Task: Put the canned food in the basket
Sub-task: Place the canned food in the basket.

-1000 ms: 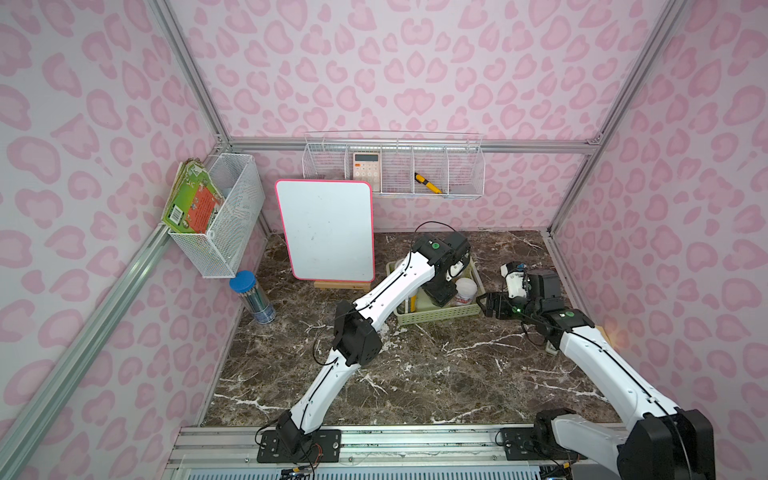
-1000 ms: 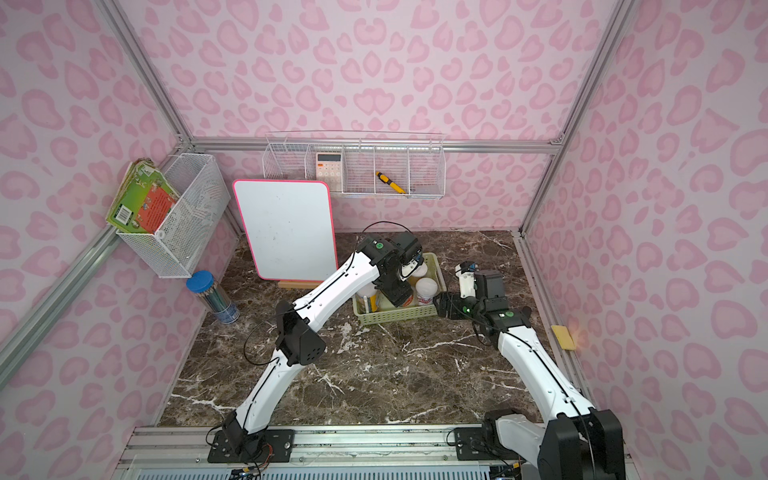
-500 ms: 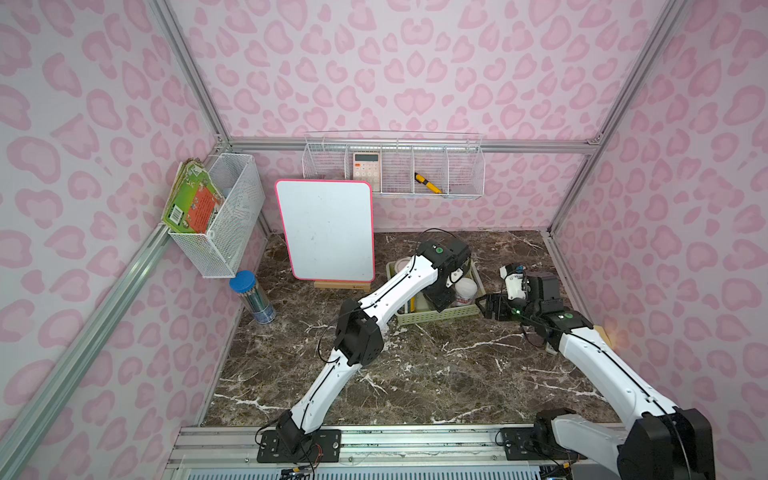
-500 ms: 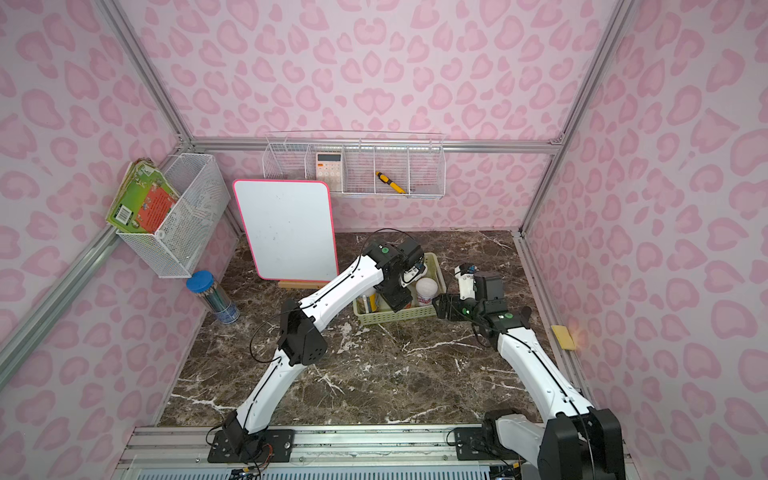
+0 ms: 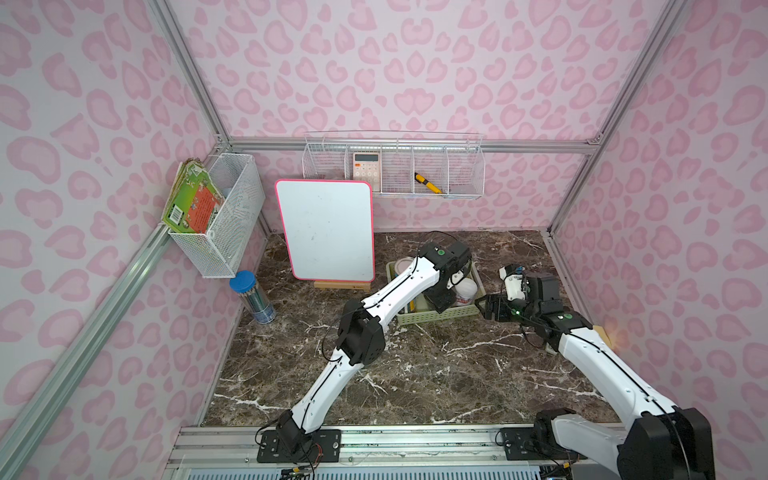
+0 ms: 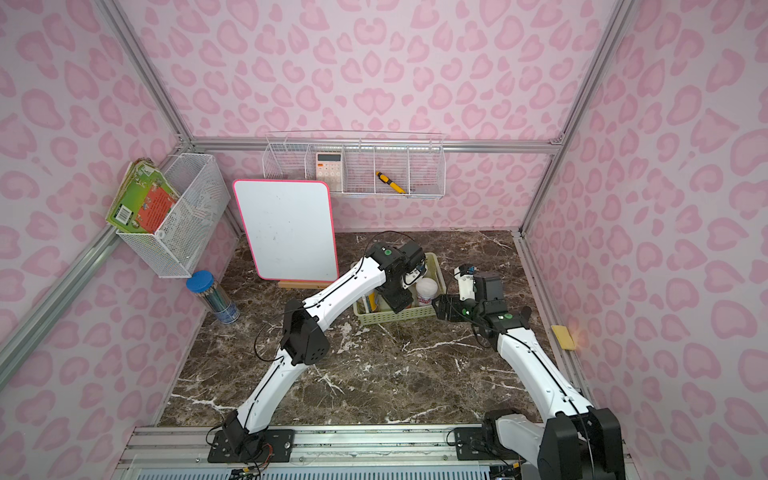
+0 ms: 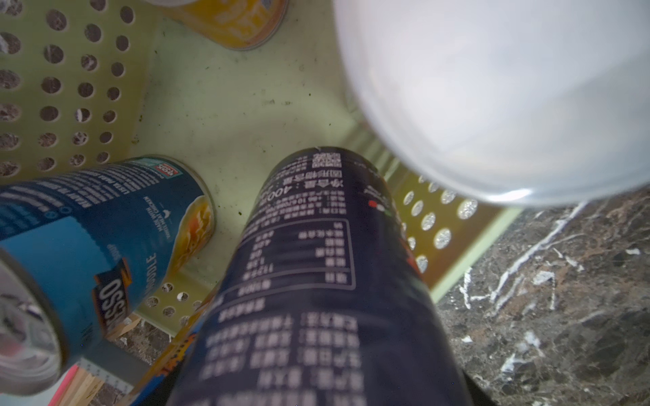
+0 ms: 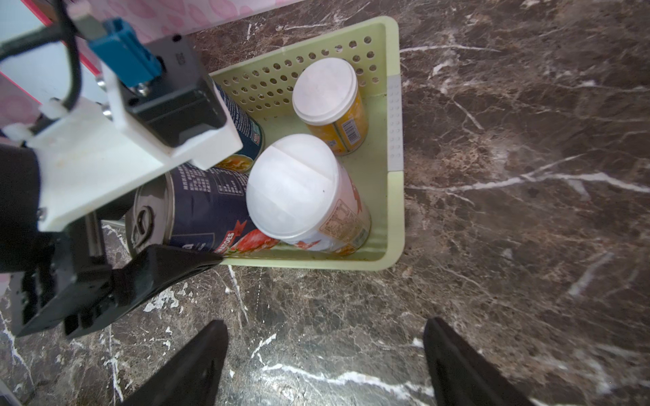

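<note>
The pale green basket (image 5: pixel 436 318) (image 6: pixel 390 318) (image 8: pixel 394 140) stands on the marble floor, right of centre. My left gripper (image 5: pixel 440 301) (image 6: pixel 397 301) reaches into it from above and is shut on the dark can (image 7: pixel 316 281) (image 8: pixel 204 207). That can is tilted against the near wall, with one black finger (image 8: pixel 169 260) along its side. Also inside the basket are a blue can (image 7: pixel 105 228) (image 8: pixel 242 119), a large white-lidded can (image 8: pixel 292 186) (image 5: pixel 465 286) and a yellow white-lidded can (image 8: pixel 327 91). My right gripper (image 5: pixel 492 307) (image 6: pixel 444 307) (image 8: pixel 323 327) is open and holds nothing, just off the basket's right end.
A pink-framed whiteboard (image 5: pixel 328 232) leans to the left of the basket. A clear tube with a blue lid (image 5: pixel 251 297) stands at the left wall. White wire baskets (image 5: pixel 224 216) hang on the walls. A yellow sponge (image 6: pixel 563 336) lies at the right edge.
My left arm has shifted a little toward the basket's near side and lower, carrying the dark can. The right arm has not moved.
</note>
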Robot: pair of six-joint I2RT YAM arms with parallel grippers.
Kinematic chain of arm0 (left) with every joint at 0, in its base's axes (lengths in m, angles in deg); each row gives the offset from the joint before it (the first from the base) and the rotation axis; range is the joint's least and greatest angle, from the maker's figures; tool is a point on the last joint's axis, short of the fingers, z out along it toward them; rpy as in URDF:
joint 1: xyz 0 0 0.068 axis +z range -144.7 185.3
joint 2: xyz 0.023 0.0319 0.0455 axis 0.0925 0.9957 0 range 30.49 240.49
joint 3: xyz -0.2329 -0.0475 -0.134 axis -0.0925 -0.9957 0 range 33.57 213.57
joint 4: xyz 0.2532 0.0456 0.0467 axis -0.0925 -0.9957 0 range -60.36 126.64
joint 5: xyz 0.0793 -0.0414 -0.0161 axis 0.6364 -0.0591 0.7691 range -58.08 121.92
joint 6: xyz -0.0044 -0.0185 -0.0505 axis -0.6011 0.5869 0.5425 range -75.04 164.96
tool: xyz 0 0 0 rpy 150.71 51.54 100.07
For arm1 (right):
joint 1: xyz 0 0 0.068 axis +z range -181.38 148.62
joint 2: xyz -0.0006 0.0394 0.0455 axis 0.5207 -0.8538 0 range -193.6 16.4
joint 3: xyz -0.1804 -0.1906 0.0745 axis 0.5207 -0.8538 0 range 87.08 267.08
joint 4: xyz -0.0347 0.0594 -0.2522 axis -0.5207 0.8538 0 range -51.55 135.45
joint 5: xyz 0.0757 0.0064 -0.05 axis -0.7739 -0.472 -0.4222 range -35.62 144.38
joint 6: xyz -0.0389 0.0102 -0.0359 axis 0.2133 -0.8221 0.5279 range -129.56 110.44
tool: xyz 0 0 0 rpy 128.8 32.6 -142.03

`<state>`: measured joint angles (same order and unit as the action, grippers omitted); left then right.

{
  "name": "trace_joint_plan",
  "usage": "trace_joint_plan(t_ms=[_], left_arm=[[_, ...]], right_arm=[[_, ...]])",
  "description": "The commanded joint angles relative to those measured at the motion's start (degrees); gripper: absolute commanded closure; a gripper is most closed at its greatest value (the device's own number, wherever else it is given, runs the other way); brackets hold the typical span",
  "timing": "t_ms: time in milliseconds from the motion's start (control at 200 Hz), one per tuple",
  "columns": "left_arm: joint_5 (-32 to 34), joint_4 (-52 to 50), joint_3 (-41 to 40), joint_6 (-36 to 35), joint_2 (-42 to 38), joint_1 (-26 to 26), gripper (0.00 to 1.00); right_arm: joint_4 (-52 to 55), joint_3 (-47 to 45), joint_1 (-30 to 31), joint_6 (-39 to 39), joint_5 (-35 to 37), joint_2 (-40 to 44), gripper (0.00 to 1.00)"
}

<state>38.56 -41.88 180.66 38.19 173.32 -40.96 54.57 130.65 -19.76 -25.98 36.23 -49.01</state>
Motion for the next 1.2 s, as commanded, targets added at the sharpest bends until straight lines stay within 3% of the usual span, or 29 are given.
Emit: trace_joint_plan(t_ms=[0,175,210,720,1040,1140,1195], left_arm=[[-0.49,-0.57,0.48,-0.01,-0.31,-0.15,0.28],[0.43,-0.57,0.41,0.06,-0.44,-0.15,0.11],[0.51,-0.59,0.40,0.17,-0.44,-0.15,0.01],[2.01,2.78,-2.28,3.50,-6.94,-0.49,0.01],[3.45,8.36,-5.98,6.15,-17.60,-2.84,0.02],[6.56,9.14,-7.30,11.68,-24.01,-3.11,0.05],[8.86,11.77,-12.35,14.35,-29.51,-3.05,0.09]], right_arm=[[-1.27,0.06,-0.02,-0.10,-0.35,0.02,0.10],[-1.40,-0.08,0.07,-0.10,-0.66,0.02,0.10],[-1.44,-0.13,0.07,-0.10,-0.66,0.02,0.10],[-1.86,0.16,0.05,-0.19,-0.62,-0.01,0.10],[-4.30,2.37,-1.20,-2.95,2.27,1.76,0.11],[-6.84,3.09,-5.39,-6.11,3.45,1.72,0.12],[-8.11,3.73,-8.61,-6.98,2.62,-0.17,0.13]])
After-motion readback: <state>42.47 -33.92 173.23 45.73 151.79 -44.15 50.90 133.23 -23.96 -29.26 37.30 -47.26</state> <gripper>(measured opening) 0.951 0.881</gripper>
